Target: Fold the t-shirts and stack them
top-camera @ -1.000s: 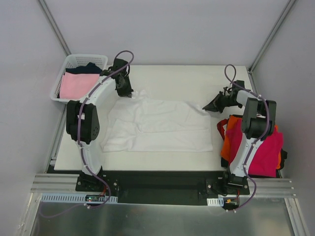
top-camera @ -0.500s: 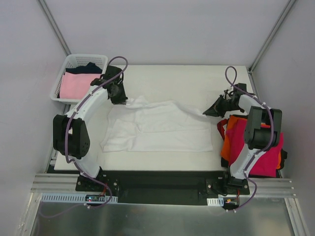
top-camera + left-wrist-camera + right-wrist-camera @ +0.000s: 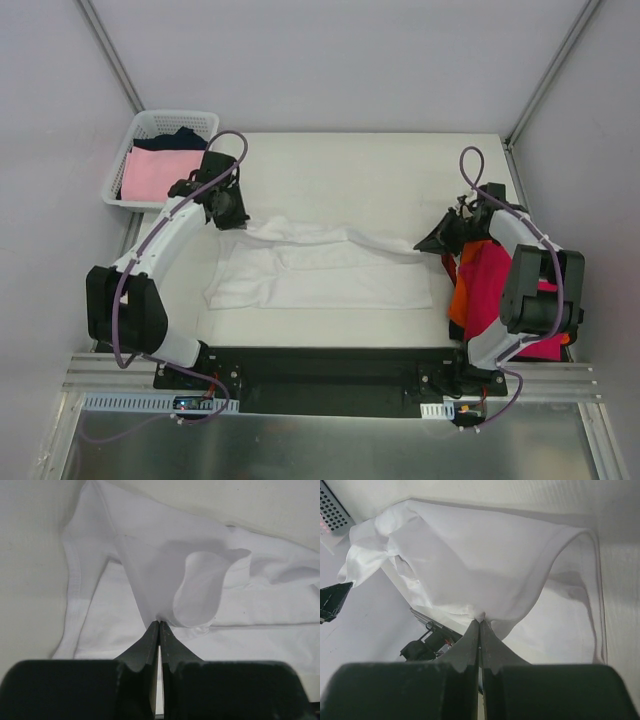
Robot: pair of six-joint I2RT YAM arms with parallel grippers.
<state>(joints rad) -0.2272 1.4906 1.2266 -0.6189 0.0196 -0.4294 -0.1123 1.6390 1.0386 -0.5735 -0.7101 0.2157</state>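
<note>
The desk [image 3: 400,165] is carrying the white t-shirt [image 3: 320,285], which is lying spread across its middle with its far edge being held up off the surface, seemingly so that this edge can be brought over toward the near hem as a fold. Just right of the white t-shirt, a magenta-red t-shirt [image 3: 488,278] is sitting on an orange t-shirt [image 3: 458,300], probably as the finished stack. The right arm [image 3: 515,232] is covering part of it, so the number of garments there is hard to tell. Beyond the white t-shirt's left end, the white lattice basket [image 3: 150,122] is holding a pale pink t-shirt [image 3: 155,172] that is hiding most of a navy t-shirt [image 3: 182,138]. The left gripper [image 3: 159,626] is pinching the white t-shirt's far left corner, jaws closed on the cloth. The right gripper [image 3: 480,621] is doing likewise at its far right corner. How many layers each is clamping is not showing.
</note>
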